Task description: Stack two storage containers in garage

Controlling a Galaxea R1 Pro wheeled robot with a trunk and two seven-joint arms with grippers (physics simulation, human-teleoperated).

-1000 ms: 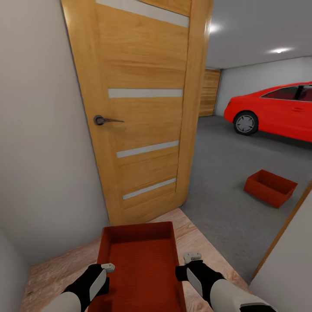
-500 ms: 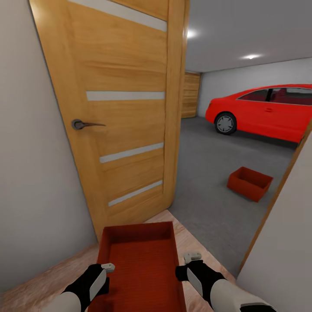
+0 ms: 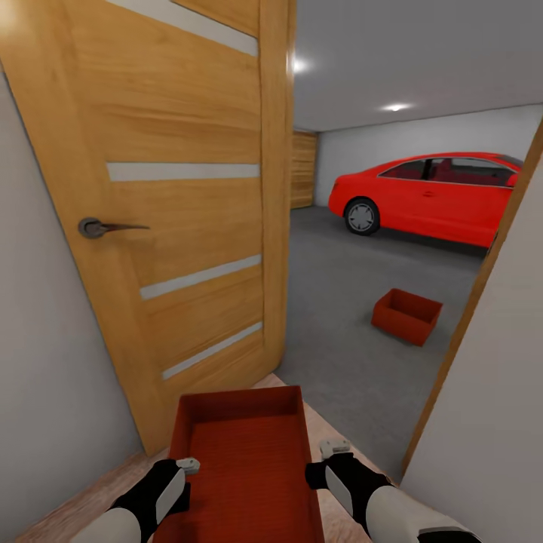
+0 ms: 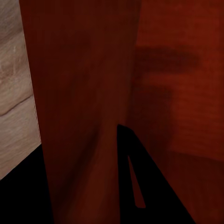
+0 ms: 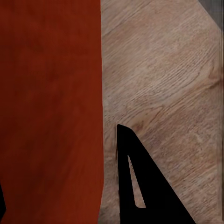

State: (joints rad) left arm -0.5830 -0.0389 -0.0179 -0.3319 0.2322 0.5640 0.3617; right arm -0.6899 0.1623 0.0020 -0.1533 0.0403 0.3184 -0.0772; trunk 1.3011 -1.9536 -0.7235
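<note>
One orange-red storage container (image 3: 245,460) hangs low in front of me over light wood planks, carried between both arms. My left gripper (image 3: 183,469) is shut on its left wall and my right gripper (image 3: 326,457) on its right wall. The left wrist view shows the ribbed red wall (image 4: 84,102) running between the dark fingers (image 4: 135,186). In the right wrist view the same container (image 5: 51,107) lies beside a dark finger (image 5: 135,182) above wood floor. The other storage container (image 3: 406,315) sits on the garage's dark-grey concrete floor (image 3: 339,354), beyond the doorway.
An open wooden door (image 3: 173,211) with a dark handle (image 3: 94,226) stands close on my left. A white wall and wooden door frame (image 3: 483,271) close in on the right. A red car (image 3: 430,197) is parked at the far side of the garage.
The whole head view has shifted: door, car and far container slid leftward in the picture, so the camera moved. The carried container and both grippers hold the same pose.
</note>
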